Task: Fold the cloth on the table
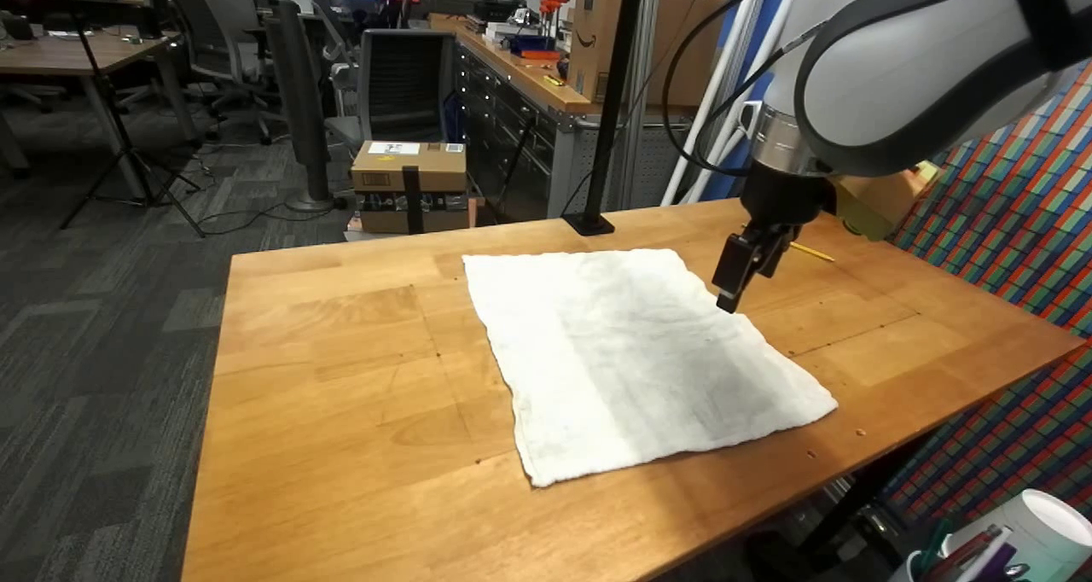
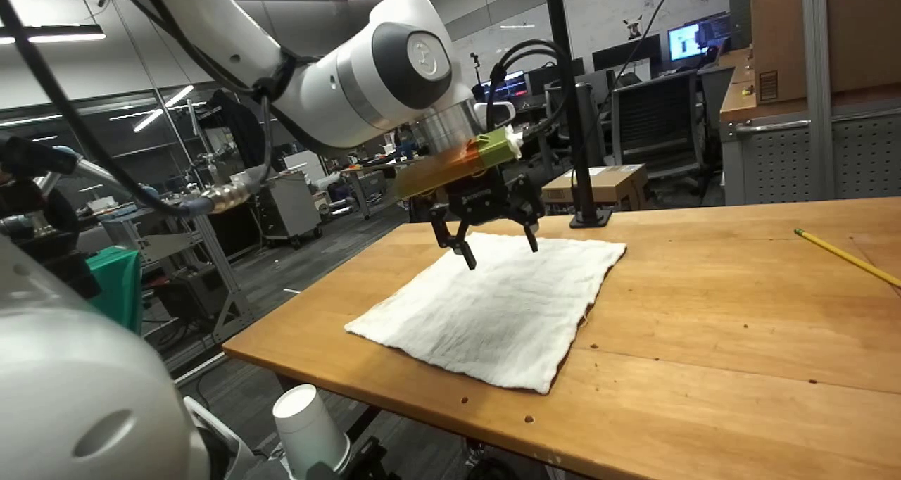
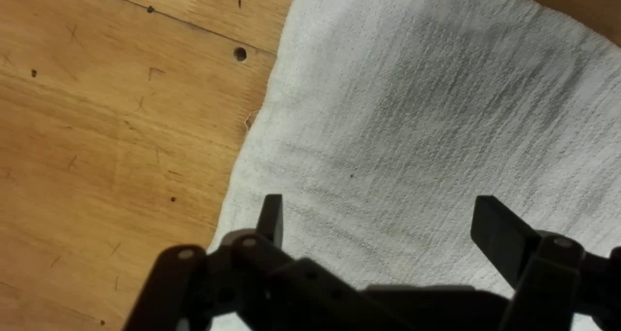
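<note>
While the cloth (image 1: 631,369) lies spread out, slightly wrinkled, on the table (image 1: 341,394) near the middle of the frame in both exterior views, the gripper (image 2: 501,254) hangs above it, its fingers (image 3: 502,236) wide apart and holding nothing. In the wrist view, the table shows at the left and in the upper right corner. In an exterior view, a pencil (image 2: 845,256) lies on the table at the right of the frame.

You're seeing a plain white cloth (image 1: 644,364); your bench (image 1: 341,411) is showing light-brown grain. Your hand (image 2: 501,255) is wearing black, your arm (image 2: 324,107) white and grey. The pencil (image 2: 848,257) is showing yellow; the backdrop (image 1: 1007,224) is repeating red, green and blue blocks.
</note>
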You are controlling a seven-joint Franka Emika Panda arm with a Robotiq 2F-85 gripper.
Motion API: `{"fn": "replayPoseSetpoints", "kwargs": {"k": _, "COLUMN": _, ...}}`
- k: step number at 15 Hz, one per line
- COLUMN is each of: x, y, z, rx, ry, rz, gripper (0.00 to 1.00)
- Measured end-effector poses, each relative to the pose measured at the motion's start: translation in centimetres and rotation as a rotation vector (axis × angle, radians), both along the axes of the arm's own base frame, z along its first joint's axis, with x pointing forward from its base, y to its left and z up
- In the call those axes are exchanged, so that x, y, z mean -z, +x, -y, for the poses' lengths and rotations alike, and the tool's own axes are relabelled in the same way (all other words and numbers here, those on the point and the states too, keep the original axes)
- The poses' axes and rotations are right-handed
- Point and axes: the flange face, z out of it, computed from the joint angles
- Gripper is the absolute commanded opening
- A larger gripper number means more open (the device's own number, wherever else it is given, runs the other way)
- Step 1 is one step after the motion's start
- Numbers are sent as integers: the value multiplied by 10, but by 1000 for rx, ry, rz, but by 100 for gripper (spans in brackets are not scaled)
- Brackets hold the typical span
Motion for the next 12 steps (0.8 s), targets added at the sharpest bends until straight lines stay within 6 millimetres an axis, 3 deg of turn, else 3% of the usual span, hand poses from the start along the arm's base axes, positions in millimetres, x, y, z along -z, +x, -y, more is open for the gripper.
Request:
{"fn": "replayPoseSetpoints", "kwargs": {"k": 3, "x": -1, "y": -3, "z": 6, "rx": 19, "ry": 1, "rz": 2, "gripper": 100}}
{"fn": "replayPoseSetpoints", "kwargs": {"k": 7, "x": 3, "y": -12, "z": 29, "rx": 64, "ry": -8, "rz": -8, "gripper": 100}}
{"fn": "replayPoseSetpoints", "kwargs": {"k": 12, "x": 20, "y": -28, "z": 45, "rx": 102, "ry": -12, "rz": -47, "gripper": 100}}
